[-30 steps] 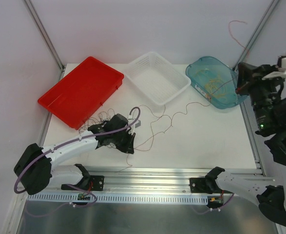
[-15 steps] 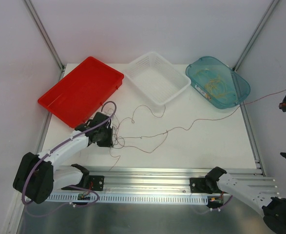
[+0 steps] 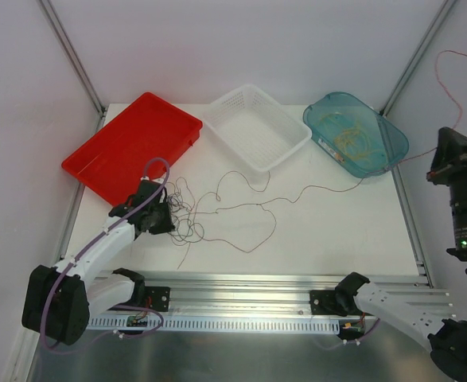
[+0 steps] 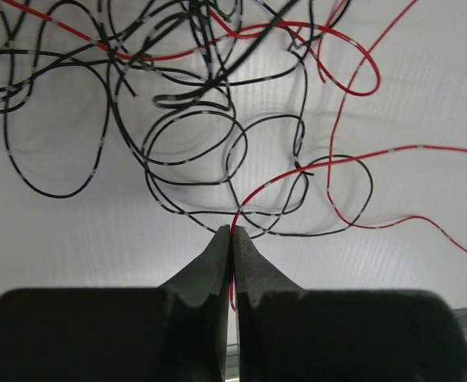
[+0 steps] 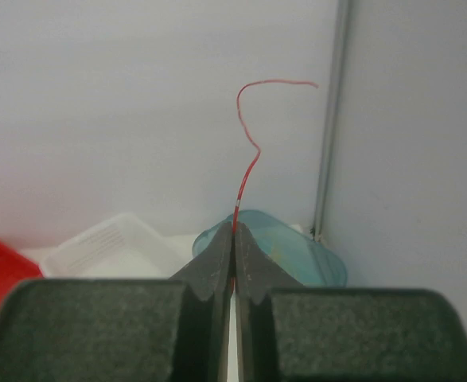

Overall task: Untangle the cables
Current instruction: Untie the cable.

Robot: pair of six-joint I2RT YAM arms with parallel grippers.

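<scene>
Evidently the step in hand is drawing one red cable (image 3: 297, 189) out of the knot. The left gripper (image 4: 231, 235) has its jaws pressed together on that strand right at the tangle. The right gripper (image 5: 233, 229) pinches what looks like the same strand near its free end, whose tip curls up above the jaws. The cables (image 3: 187, 216) lie bunched in dark and red loops near the left edge of the worktop (image 3: 336, 231), just in front of the red tray (image 3: 130, 147). The red strand runs from there across the middle towards the right edge, past the teal tub (image 3: 356, 135) at the far right corner. The left arm reaches low over the tangle, while the right arm is raised beyond the right edge. The next move probably calls for the right gripper letting go of the strand and returning to the cables on the table.
</scene>
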